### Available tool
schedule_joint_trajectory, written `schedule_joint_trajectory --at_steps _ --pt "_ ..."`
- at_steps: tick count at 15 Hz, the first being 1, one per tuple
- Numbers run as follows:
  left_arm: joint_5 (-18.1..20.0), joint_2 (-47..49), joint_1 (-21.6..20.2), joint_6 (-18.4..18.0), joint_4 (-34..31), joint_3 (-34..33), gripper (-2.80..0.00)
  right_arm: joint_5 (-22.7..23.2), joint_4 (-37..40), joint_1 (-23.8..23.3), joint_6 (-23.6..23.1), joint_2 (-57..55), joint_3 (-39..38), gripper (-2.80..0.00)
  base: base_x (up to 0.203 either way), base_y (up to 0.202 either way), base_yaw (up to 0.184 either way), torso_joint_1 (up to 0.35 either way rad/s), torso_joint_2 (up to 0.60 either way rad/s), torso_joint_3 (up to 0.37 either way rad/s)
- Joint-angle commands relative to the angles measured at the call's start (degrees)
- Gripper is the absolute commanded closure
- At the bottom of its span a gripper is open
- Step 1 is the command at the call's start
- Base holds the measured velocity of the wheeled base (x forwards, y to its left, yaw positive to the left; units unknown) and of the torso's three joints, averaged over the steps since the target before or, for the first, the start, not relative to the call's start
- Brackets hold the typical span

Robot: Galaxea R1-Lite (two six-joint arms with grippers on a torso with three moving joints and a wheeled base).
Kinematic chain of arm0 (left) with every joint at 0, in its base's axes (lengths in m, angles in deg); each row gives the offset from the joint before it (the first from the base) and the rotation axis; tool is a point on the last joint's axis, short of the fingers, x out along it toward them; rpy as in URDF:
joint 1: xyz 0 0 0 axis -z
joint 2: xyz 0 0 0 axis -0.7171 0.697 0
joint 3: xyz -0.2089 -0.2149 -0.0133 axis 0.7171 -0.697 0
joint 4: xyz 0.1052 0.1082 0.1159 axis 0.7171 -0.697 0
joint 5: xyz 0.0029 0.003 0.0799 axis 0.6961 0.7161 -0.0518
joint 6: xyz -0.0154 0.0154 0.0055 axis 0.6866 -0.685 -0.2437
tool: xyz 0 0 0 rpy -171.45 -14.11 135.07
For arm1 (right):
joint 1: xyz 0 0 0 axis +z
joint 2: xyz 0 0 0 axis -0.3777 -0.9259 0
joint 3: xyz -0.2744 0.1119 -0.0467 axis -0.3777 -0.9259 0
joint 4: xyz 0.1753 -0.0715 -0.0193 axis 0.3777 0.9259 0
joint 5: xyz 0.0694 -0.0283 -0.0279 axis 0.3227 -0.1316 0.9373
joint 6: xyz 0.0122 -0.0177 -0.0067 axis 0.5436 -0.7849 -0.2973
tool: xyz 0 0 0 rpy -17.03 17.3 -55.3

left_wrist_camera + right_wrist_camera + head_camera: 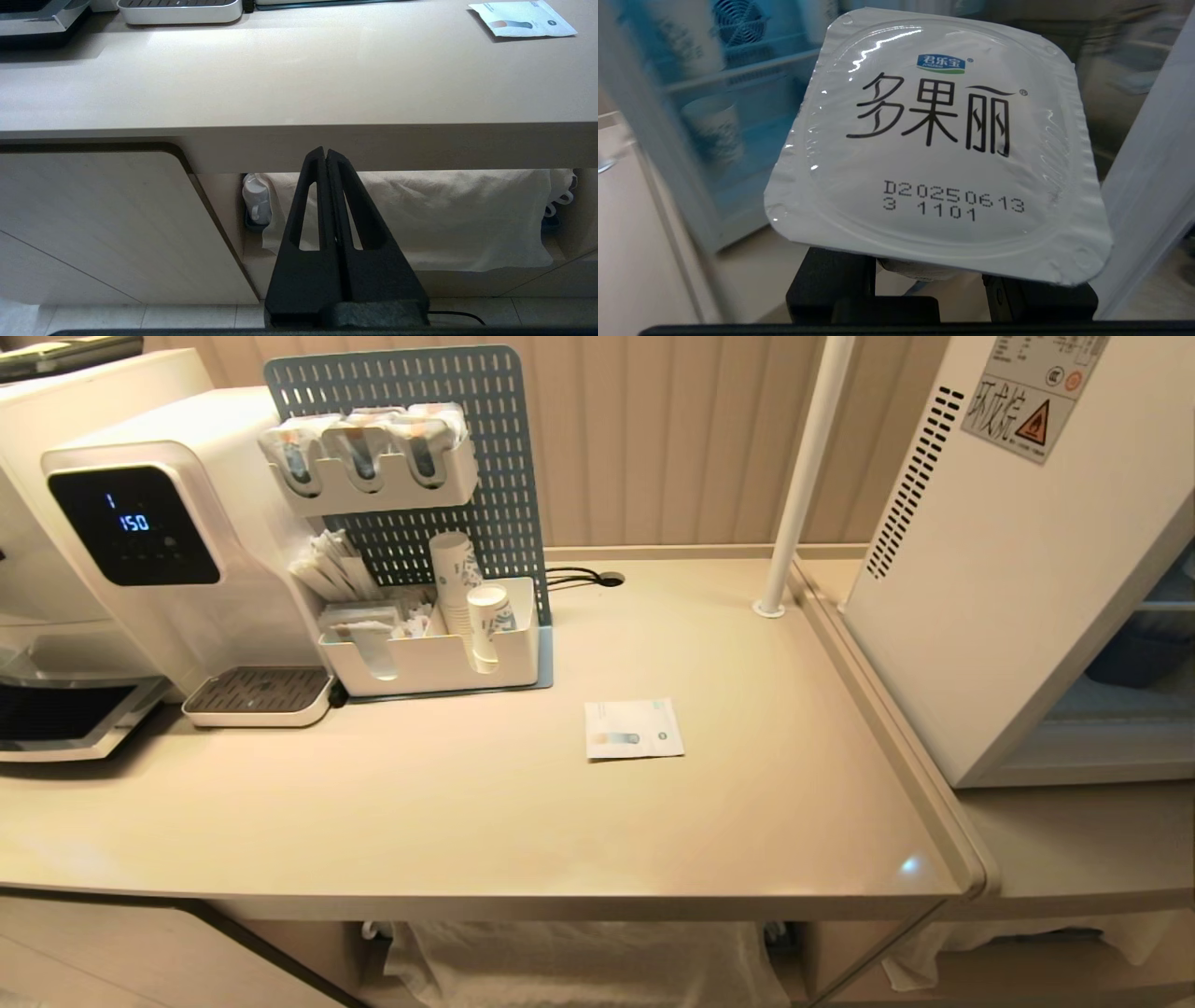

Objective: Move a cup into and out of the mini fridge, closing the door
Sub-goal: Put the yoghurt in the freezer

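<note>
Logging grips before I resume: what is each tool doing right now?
Left tool: shut, empty, parked below the beige counter edge.
Right tool: shut on the small white foil-lidded yogurt cup.

Left hand [326, 154] shut, parked below counter edge [299, 140], w/ cloth [444, 219] behind.

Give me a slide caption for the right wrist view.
Right gripper holds the foil-lidded cup beside the mini fridge.
</note>
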Motion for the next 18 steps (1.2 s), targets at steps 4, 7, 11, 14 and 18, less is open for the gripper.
schedule_joint_trajectory --at_steps 4,7,11,14,18 --pt "0.0 0.1 -0.1 0.0 0.0 0.0 0.0 24.7 12.5 -0.1 10.1 13.2 -4.5 0.0 0.0 0.0 0.0 0.0 0.0 0.0" --pt "0.0 0.1 -0.1 0.0 0.0 0.0 0.0 42.3 22.2 -0.1 10.8 13.1 -4.9 0.0 0.0 0.0 0.0 0.0 0.0 0.0" --pt "0.0 0.1 -0.1 0.0 0.0 0.0 0.0 40.5 28.7 -0.1 2.8 13.0 -3.9 0.0 0.0 0.0 0.0 0.0 0.0 0.0" --pt "0.0 0.1 -0.1 0.0 0.0 0.0 0.0 41.0 32.4 0.0 2.6 9.5 -2.6 0.0 0.0 0.0 0.0 0.0 0.0 0.0" --pt "0.0 0.0 0.0 -0.1 0.0 0.0 0.0 40.7 26.9 0.0 3.1 13.2 -4.1 0.0 0.0 0.0 0.0 0.0 0.0 0.0"
